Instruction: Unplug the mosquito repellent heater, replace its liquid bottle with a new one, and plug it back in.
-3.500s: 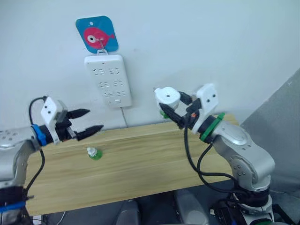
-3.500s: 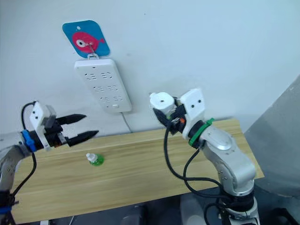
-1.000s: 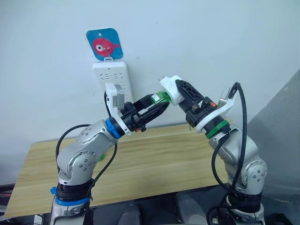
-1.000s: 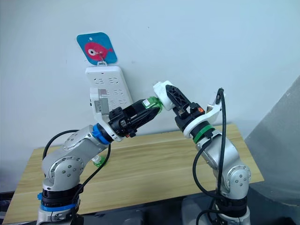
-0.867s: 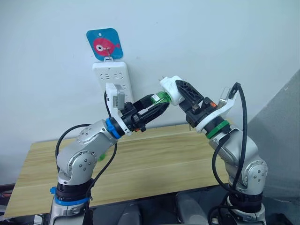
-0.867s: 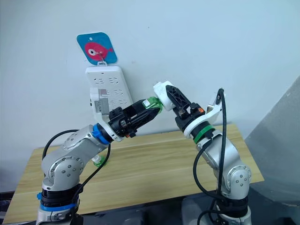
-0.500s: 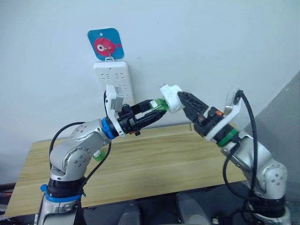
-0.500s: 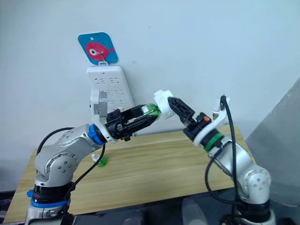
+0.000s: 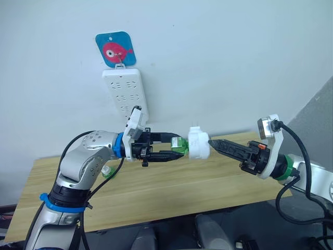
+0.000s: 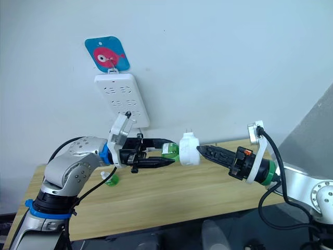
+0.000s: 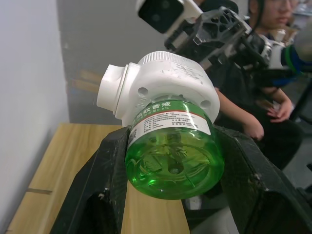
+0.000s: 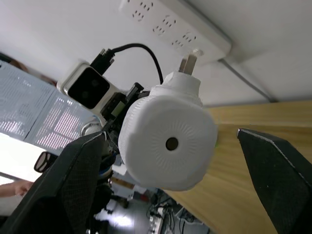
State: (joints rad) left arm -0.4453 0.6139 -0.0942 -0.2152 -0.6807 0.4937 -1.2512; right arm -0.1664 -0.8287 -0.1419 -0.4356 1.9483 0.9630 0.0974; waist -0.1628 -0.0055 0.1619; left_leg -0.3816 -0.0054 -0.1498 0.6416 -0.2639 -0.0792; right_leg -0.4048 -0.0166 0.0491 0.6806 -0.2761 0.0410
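Note:
The mosquito repellent heater [image 9: 198,145] is a small white rounded unit hanging in the air above the table, its two prongs pointing up. A green liquid bottle [image 11: 170,146] is screwed into it. My left gripper [image 9: 175,146] is shut on that bottle, one finger on each side. My right gripper [image 9: 212,142] points at the heater's vented face [image 12: 168,144] and is open, its fingers [image 12: 73,190] spread wide on either side and not touching it. A second small green bottle [image 9: 106,172] stands on the table by my left arm.
A long white power strip [image 9: 125,94] hangs on the wall under a blue fish hook [image 9: 115,48]. The wooden table [image 9: 171,182] lies below both arms. A seated person [image 11: 273,19] shows in the left wrist view.
Both arms have levelled out. My right gripper has opened and let go of the heater, which now hangs from the bottle in my left gripper.

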